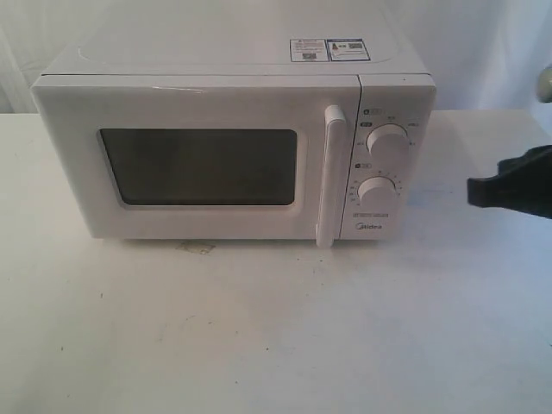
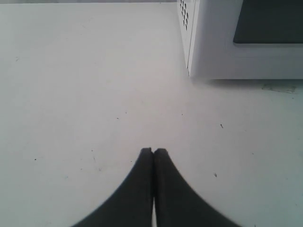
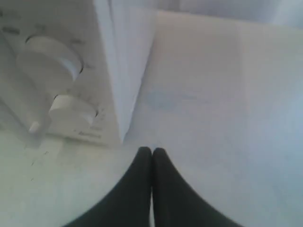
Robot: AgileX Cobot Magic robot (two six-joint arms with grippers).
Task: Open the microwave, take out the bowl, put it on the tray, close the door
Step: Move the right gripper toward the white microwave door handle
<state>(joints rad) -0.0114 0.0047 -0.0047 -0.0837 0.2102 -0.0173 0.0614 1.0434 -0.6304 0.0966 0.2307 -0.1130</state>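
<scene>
The white microwave (image 1: 233, 147) stands on the white table, its door (image 1: 198, 164) shut, dark window facing the camera and the tall bar handle (image 1: 330, 177) at the door's right edge. Two round knobs (image 1: 385, 140) sit on its right panel. My right gripper (image 1: 473, 191) hangs at the right edge of the exterior view, to the right of the knobs and apart from the microwave; in the right wrist view it (image 3: 152, 150) is shut and empty near the knob panel (image 3: 52, 56). My left gripper (image 2: 153, 151) is shut over bare table, short of the microwave's corner (image 2: 194, 56). The bowl is hidden and no tray shows.
The white table (image 1: 276, 328) stretches in front of the microwave, with a small stain (image 1: 197, 248) below the door. A pale backdrop stands behind. The left arm is outside the exterior view.
</scene>
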